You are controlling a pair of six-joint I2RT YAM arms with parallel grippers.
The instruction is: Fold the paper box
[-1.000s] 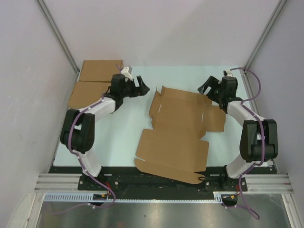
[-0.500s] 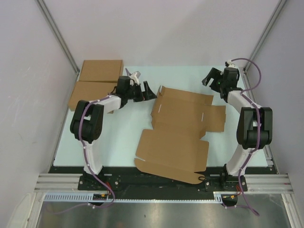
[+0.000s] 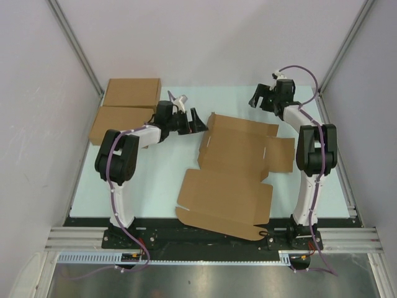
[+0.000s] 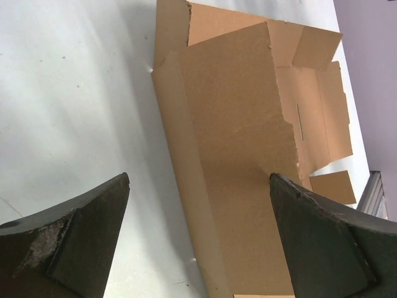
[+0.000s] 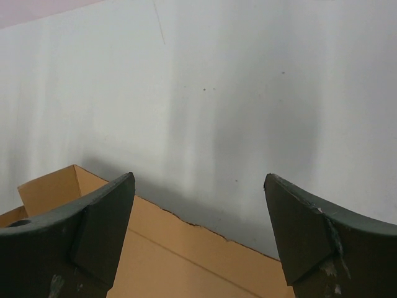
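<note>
Nearest my bases, the paper box (image 3: 226, 195) lies as a mostly unfolded die-cut sheet on the table (image 3: 155, 186), its rounded near flap reaching over the table's near edge. From there the sheet runs away from me through a wide panel to the far panel with its tabs and slits, skewed rather than square to the table. The far panel's left side wall stands up. In my left wrist view, the strip along the far left edge stands well up at its crease.

I judge the folding barely begun: this is the approach to the next fold. My left end effector (image 3: 193, 120) hangs just beside the sheet's far left corner, jaws spread wide and holding nothing. My right end effector (image 3: 260, 99) is likewise wide open and empty, just past the far right corner.

The next move calls for getting a finger under a far edge or side strip and tipping it up along its crease.

Two made-up brown boxes (image 3: 124, 105) sit at the far left.
</note>
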